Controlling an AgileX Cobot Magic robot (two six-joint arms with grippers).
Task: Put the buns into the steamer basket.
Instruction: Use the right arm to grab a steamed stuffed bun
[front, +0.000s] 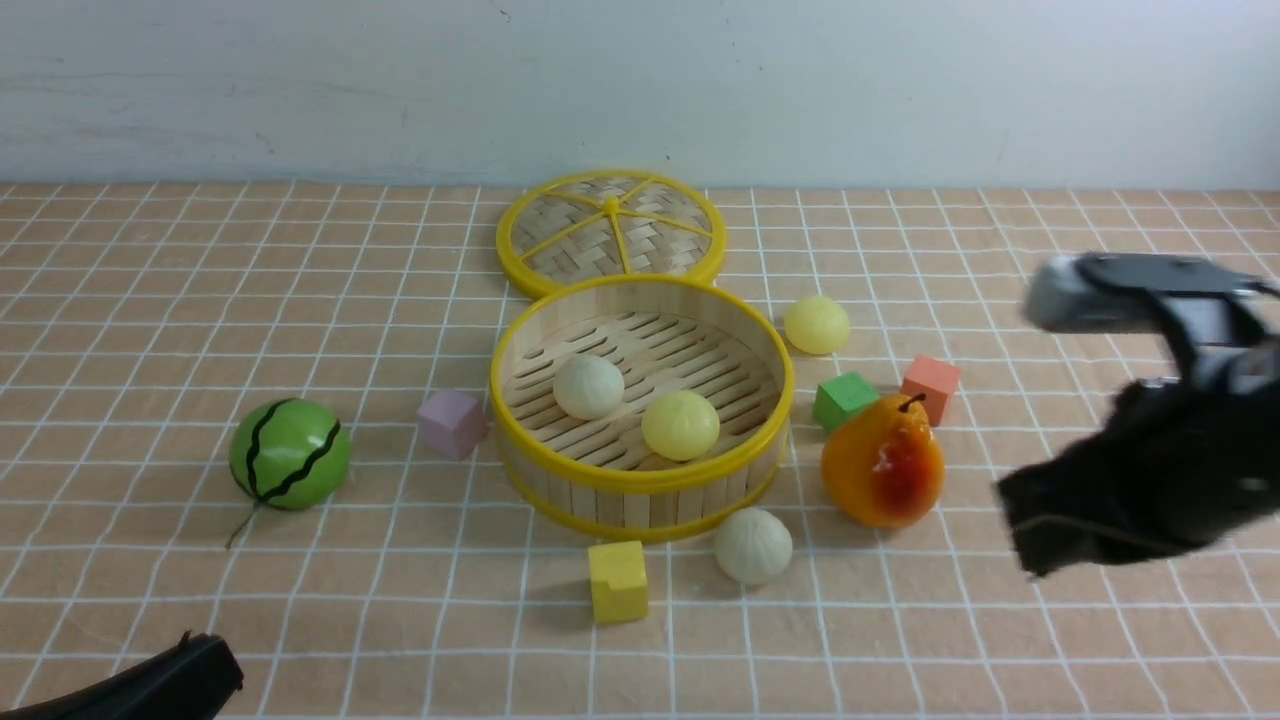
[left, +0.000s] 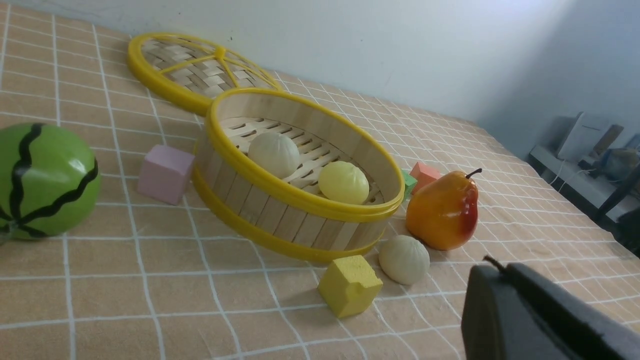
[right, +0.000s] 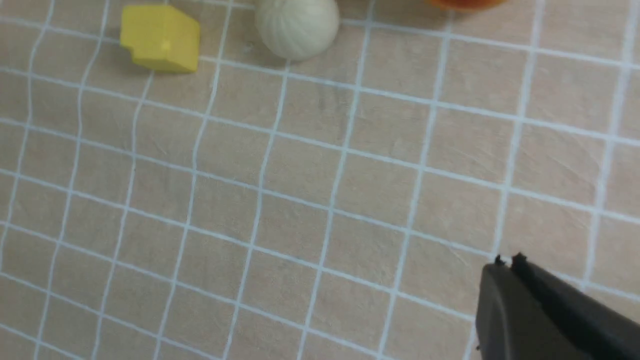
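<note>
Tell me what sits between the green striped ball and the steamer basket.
A pale pink cube sits there, close beside the steamer basket and apart from the green striped ball; the front view shows it.

One off-white bun (front: 588, 386) and one yellow bun (front: 680, 425) sit in the steamer basket (front: 640, 495); two buns (front: 816, 324) (front: 753, 545) lie outside.

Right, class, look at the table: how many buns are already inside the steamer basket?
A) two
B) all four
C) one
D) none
A: an off-white bun and a pale yellow bun rest on the slatted floor of the steamer basket, while a second off-white bun and a second yellow bun lie outside it.
</note>
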